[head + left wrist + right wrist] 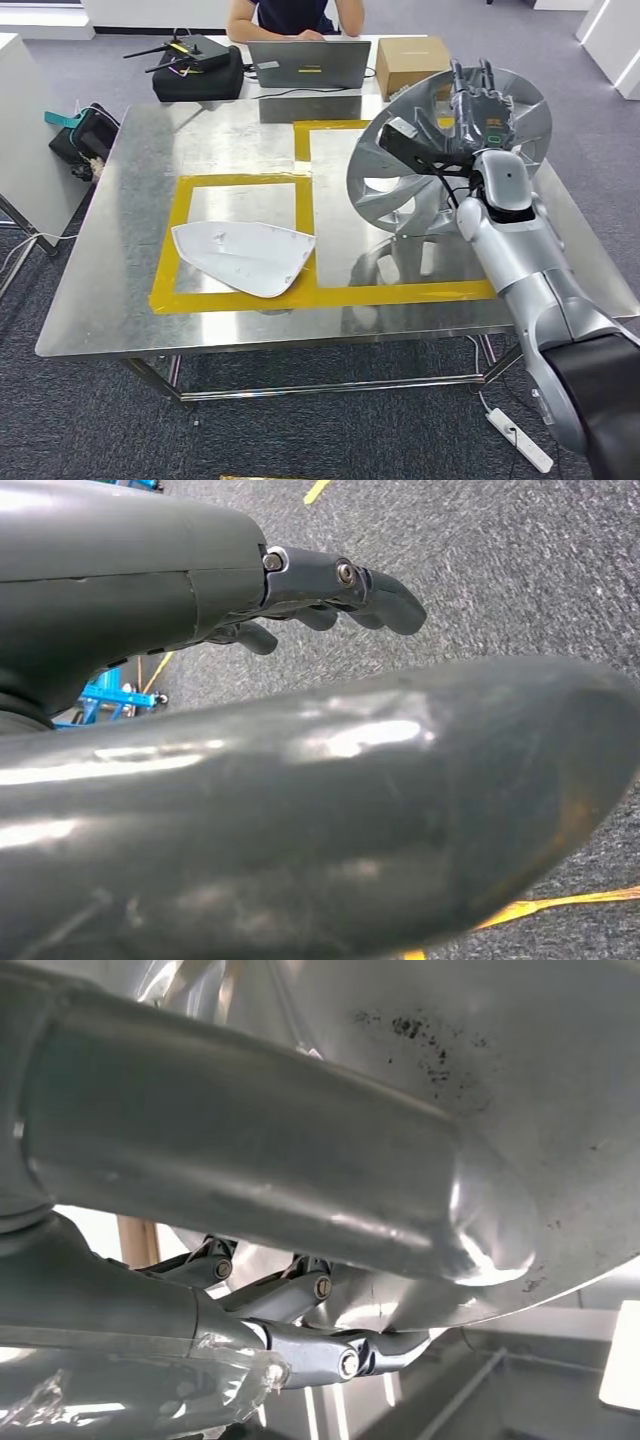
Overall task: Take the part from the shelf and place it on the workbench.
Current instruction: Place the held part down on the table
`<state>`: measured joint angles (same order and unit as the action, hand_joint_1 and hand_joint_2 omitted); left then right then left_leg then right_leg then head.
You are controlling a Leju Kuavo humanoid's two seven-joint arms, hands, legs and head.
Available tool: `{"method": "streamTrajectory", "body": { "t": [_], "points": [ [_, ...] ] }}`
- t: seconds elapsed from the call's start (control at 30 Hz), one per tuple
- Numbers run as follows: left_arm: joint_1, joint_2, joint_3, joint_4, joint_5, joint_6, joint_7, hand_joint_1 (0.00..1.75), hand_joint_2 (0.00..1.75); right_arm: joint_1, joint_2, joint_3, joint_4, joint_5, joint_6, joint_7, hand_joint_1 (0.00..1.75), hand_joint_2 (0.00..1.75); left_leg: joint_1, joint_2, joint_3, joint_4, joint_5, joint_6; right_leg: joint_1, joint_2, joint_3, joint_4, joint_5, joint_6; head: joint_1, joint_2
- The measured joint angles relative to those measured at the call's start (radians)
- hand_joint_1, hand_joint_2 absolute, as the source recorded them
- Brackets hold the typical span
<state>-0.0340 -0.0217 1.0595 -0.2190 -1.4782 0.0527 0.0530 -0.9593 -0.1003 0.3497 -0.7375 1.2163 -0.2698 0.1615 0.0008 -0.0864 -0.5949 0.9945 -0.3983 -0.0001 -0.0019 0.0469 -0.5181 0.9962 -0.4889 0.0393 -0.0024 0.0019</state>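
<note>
Right hand (474,105) grips the wheel cover (423,165): thumb on the near face, dark fingers stretched up in front of it to the top rim. The cover is tilted up on edge over the right side of the workbench (226,140), lower rim at or just above the surface; can't tell if it touches. In the right wrist view the fingers (302,1295) press against the cover's back face (490,1110), thumb lying across it.

Left hand (340,585) holds nothing, fingers slightly curled and apart, hanging over grey carpet with a yellow floor line (558,905).

Cover: round, silver-grey plastic, swept spokes with cut-outs, semi-gloss, some dark specks on the back. Its reflection shows in the bench top.

Workbench: brushed sheet-metal top, reflective, on a steel tube frame. Yellow tape (306,200) marks two rectangles, a smaller one left, a larger one right. The cover stands over the larger one.

White panel (241,257): flat, roughly triangular with rounded corners, matte plastic, lying mostly inside the left rectangle, over its right edge.

Far side: open laptop (309,63), cardboard box (411,62), black case (198,72) with a controller on top, a person seated behind the laptop. White power strip (518,438) on the carpet under the right end.
</note>
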Motion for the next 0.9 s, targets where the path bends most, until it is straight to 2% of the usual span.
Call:
{"method": "streamTrajectory", "body": {
  "t": [0.23,0.6,0.9],
  "points": [
    [0.000,-0.001,0.003,0.000,0.000,0.001,0.006,0.00,0.00,0.031,0.033,0.067,-0.121,0.046,0.080,0.025,0.00,0.00,0.000,0.000,-0.004,0.000,0.000,0.000,0.000,-0.001,-0.004,0.000,0.000,0.000,0.000,0.000],
    [0.003,-0.008,0.025,0.000,0.000,0.001,0.006,0.00,0.00,0.085,0.044,0.179,-0.312,0.008,0.163,0.022,0.00,0.00,0.000,0.000,-0.014,0.000,0.002,0.000,-0.001,-0.001,-0.003,0.001,0.001,0.000,0.000,0.000],
    [0.004,-0.009,0.025,0.000,-0.001,0.001,0.003,0.00,0.00,0.094,0.044,0.219,-0.346,-0.021,0.175,0.033,0.00,0.00,0.001,0.000,-0.016,0.000,0.002,0.000,0.000,-0.001,-0.005,0.001,0.001,0.000,0.000,0.000]
  ]
}}
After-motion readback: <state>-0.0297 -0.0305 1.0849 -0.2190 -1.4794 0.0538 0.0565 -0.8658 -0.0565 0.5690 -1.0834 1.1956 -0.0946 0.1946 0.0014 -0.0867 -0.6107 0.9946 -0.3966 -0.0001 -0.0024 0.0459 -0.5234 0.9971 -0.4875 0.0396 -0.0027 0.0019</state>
